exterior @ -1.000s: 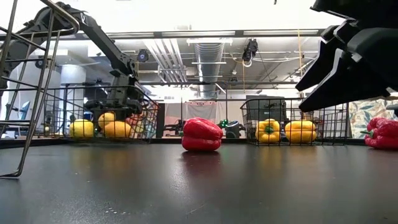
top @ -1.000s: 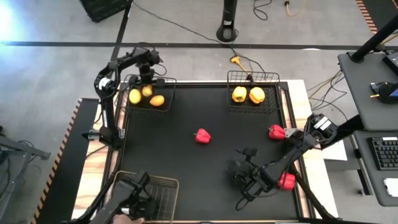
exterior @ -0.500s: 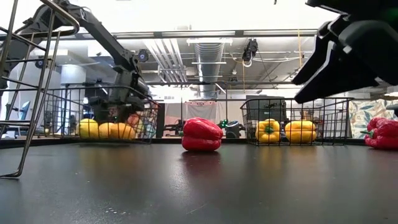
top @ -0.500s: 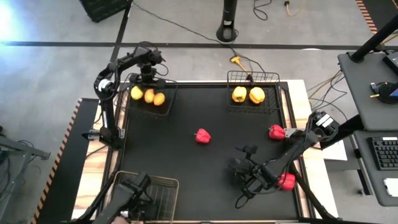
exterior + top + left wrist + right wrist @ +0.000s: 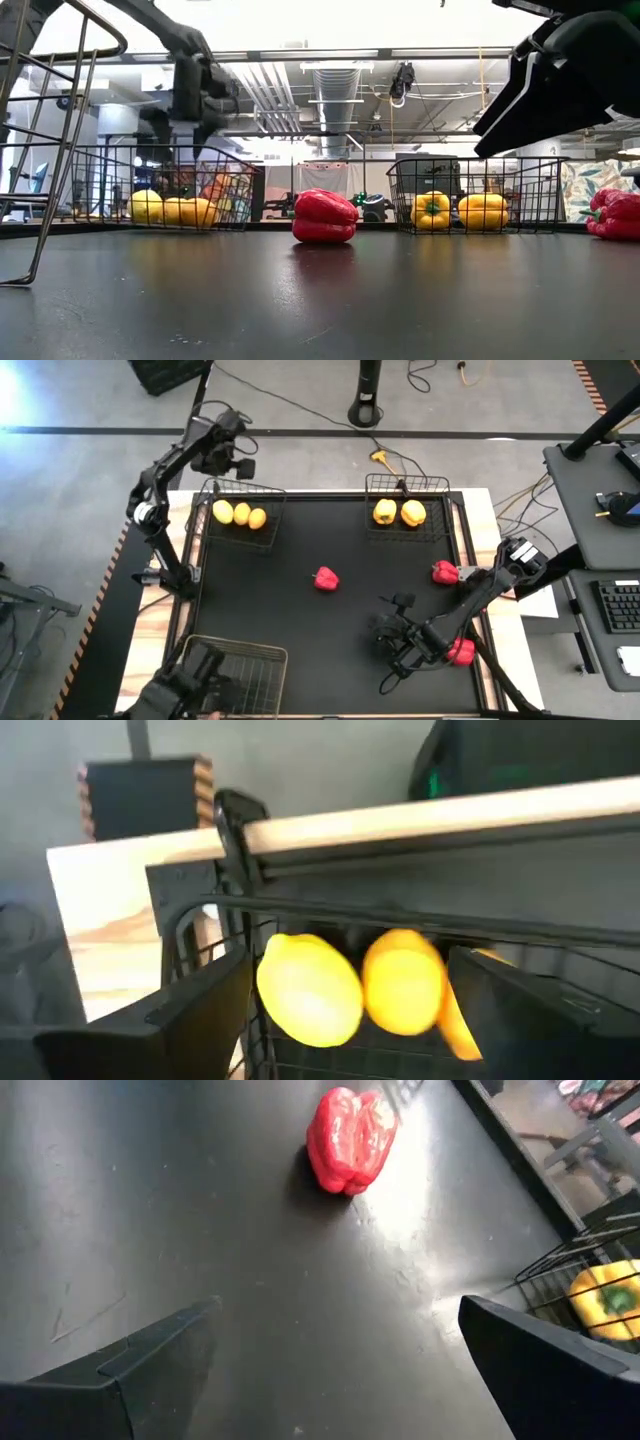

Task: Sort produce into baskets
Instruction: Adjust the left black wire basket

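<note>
A: Entry one, what changed? The left gripper (image 5: 232,448) was down in the far-left basket (image 5: 268,495) a second ago; now it's lifted clear beyond the rim, fingers (image 5: 190,1010) apart, nothing between them.

B: So the citrus (image 5: 240,513) is delivered. Count?

A: Citrus, three, in a row in that basket (the row has closed up since the arm left). Yellow peppers (image 5: 398,512), two, in the far-right basket (image 5: 405,482). Red peppers, three, all loose on the table (image 5: 260,590): one at centre (image 5: 325,578), one by the right edge (image 5: 444,571), one near the front right (image 5: 461,651).

B: Baskets?

A: Three; the near-left one (image 5: 265,656) holds nothing, I'd judge it is meant for the reds.

B: Right gripper (image 5: 400,650)?

A: Low, over bare table well left of the front-right pepper, fingers wide apart, holding nothing. It has barely shifted.
</note>
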